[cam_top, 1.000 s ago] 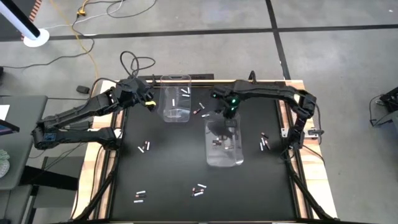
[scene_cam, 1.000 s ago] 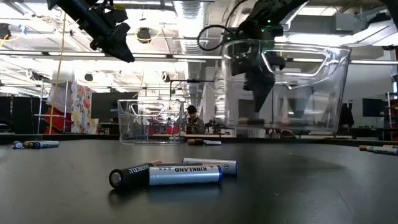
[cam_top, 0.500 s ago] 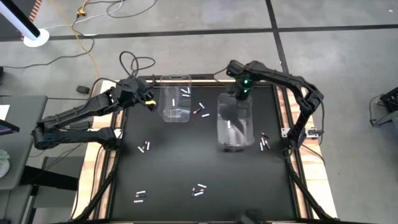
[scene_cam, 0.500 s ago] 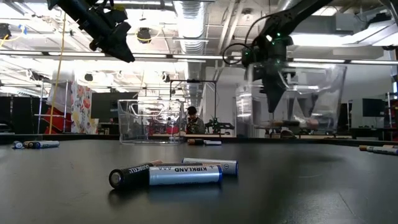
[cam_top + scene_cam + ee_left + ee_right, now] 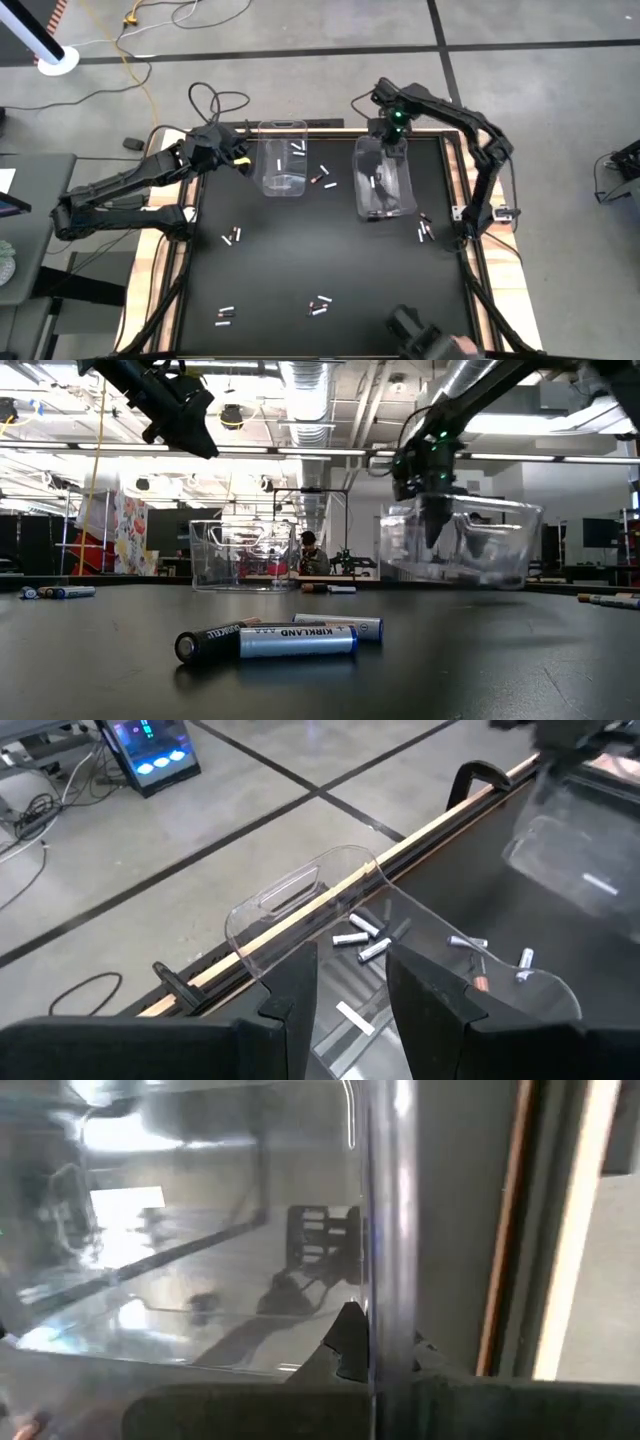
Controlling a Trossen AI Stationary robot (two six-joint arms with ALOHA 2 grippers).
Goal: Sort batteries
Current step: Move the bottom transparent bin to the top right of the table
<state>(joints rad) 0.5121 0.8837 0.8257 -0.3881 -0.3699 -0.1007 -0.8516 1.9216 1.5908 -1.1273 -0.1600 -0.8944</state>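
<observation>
Right of the left clear bin [image 5: 282,158], the right gripper [image 5: 392,138] is clenched on the rim of the second clear bin [image 5: 385,185]; its wrist view shows little beyond blurred plastic. Batteries [image 5: 231,236] lie scattered around both bins, some inside them. Only the low view shows a label on three of them [image 5: 280,638]. Beside the left bin, the left gripper [image 5: 238,163] hovers, jaws parted, empty.

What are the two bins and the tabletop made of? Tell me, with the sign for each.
Left bin: clear, glossy plastic by the look; batteries show through its walls.
Right bin, gripped at its rim by the right gripper: same clear plastic, glinting.
Tabletop: matte black, possibly rubber or a coated board; hard to tell.
</observation>
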